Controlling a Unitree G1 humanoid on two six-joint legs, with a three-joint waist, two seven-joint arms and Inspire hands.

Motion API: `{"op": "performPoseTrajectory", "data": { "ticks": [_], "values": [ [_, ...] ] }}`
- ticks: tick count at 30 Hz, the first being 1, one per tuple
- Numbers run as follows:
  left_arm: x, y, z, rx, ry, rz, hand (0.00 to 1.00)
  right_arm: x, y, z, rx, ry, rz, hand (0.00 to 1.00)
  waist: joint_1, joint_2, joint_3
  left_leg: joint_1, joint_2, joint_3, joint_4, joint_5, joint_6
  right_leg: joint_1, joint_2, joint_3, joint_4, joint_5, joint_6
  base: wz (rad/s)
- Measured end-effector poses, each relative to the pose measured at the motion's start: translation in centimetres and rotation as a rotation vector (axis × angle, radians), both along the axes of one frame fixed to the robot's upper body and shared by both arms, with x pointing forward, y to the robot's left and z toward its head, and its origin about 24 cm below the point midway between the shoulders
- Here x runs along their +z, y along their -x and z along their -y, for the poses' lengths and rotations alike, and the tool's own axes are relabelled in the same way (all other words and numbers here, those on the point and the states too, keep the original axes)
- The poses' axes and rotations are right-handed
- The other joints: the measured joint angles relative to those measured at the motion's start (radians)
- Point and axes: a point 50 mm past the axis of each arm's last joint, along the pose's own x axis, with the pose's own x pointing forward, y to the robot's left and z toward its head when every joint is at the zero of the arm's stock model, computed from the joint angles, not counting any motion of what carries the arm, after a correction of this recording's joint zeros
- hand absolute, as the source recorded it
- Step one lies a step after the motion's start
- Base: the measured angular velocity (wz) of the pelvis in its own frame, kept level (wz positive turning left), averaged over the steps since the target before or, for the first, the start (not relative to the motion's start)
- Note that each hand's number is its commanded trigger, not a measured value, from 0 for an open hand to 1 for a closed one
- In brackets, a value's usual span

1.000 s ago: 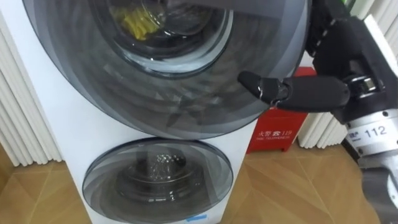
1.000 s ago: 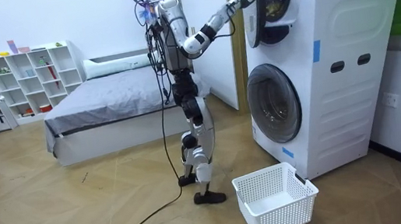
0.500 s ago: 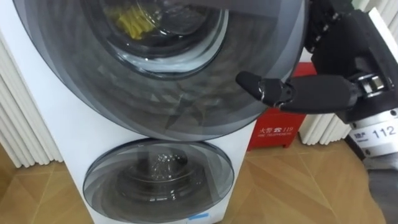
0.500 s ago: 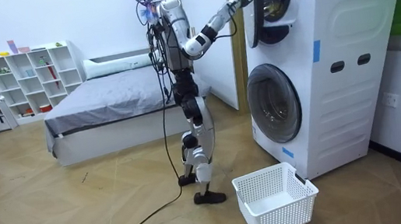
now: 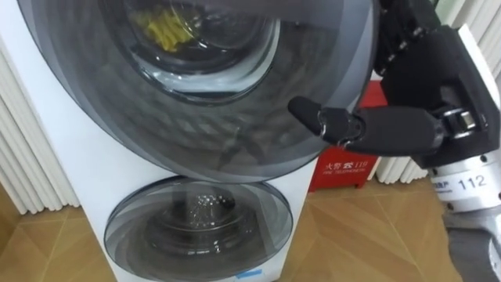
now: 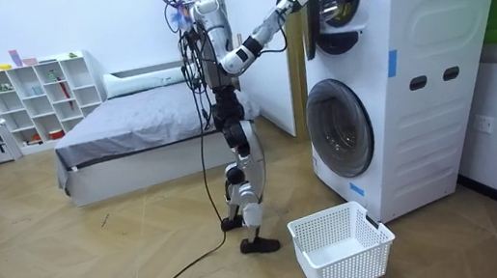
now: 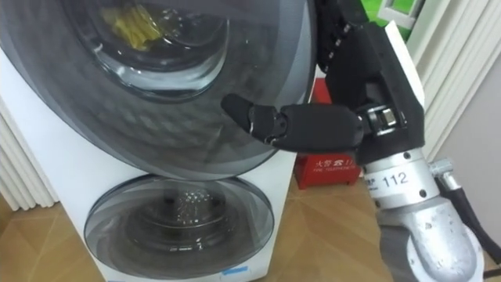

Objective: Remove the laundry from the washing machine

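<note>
The upper washing machine's round dark door (image 5: 235, 102) is swung partly open toward me. Through its glass bowl shows a yellow cloth (image 5: 164, 27) up in the drum. My right hand (image 5: 376, 129) is open at the door's right rim, thumb laid across the front and fingers hooked behind the edge. In the room view I stand upright before the stacked white machines (image 6: 414, 67), my right hand (image 6: 286, 2) raised to the door (image 6: 306, 9).
The lower machine's door (image 5: 200, 227) is closed. A white laundry basket (image 6: 342, 248) sits on the wood floor beside my feet. A red box (image 5: 348, 168) stands right of the machines, white pleated curtains (image 5: 23, 157) left. A bed (image 6: 122, 137) is behind me.
The upper door has swung a little further open, away from the machine, and my right hand has travelled with its rim, leftward in the eye view.
</note>
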Motion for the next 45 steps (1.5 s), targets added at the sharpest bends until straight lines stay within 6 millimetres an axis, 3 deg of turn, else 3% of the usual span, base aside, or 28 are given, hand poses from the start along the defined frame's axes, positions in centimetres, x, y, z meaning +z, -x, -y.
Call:
{"op": "performPoseTrajectory", "data": {
  "ticks": [11, 20, 26, 32, 35, 39, 45],
  "values": [
    [0.1, -0.8, 0.0, -0.015, -0.012, 0.028, 0.00, -0.9, 0.3, -0.5, 0.131, -0.055, -0.020, 0.00, 0.000, 0.006, 0.0034, 0.001, 0.003, 0.000, 0.003, -0.002, -0.003, -0.013, 0.000, 0.006, 0.030, -0.010, 0.005, -0.01],
    [0.4, -1.8, 0.0, -0.048, -0.018, 0.067, 0.00, -1.9, 0.1, -1.4, 0.245, -0.046, -0.040, 0.00, 0.006, 0.010, 0.0042, 0.001, 0.012, -0.003, 0.004, -0.005, -0.017, -0.017, 0.012, 0.014, 0.033, -0.001, -0.008, -0.03],
    [0.7, -3.2, 0.6, -0.107, -0.017, 0.118, 0.00, -2.7, 0.4, -3.2, 0.437, -0.088, -0.072, 0.00, 0.007, 0.010, 0.0032, 0.001, 0.015, -0.005, 0.004, -0.002, -0.022, -0.016, 0.015, 0.013, 0.031, 0.004, -0.020, 0.00],
    [0.7, -3.7, 0.9, -0.121, -0.016, 0.131, 0.00, -2.5, 0.9, -4.1, 0.516, -0.079, -0.042, 0.00, 0.007, -0.001, -0.0003, -0.010, 0.009, -0.028, 0.007, 0.006, -0.022, -0.015, 0.006, -0.011, 0.030, -0.001, -0.011, 0.12],
    [0.7, -3.6, 0.9, -0.117, -0.017, 0.128, 0.00, -2.6, 1.0, -4.5, 0.537, -0.084, -0.045, 0.00, 0.012, -0.007, 0.0024, -0.009, 0.009, -0.031, 0.007, 0.018, -0.024, -0.008, 0.001, -0.028, 0.030, -0.003, -0.014, 0.18],
    [0.5, -3.0, 0.8, -0.109, -0.023, 0.101, 0.00, -2.8, 1.1, -4.8, 0.587, -0.121, -0.051, 0.00, 0.050, -0.019, 0.0090, -0.012, 0.011, -0.031, 0.006, 0.031, -0.030, -0.008, 0.001, -0.036, 0.031, -0.010, -0.026, 0.12],
    [0.4, -2.6, 0.8, -0.107, -0.005, 0.079, 0.00, -3.5, 1.6, -6.7, 0.700, -0.112, -0.074, 0.00, 0.120, -0.027, 0.0066, -0.041, 0.010, -0.053, 0.018, 0.037, -0.034, -0.016, -0.004, -0.058, 0.029, -0.008, -0.029, 0.17]
  ]
}}
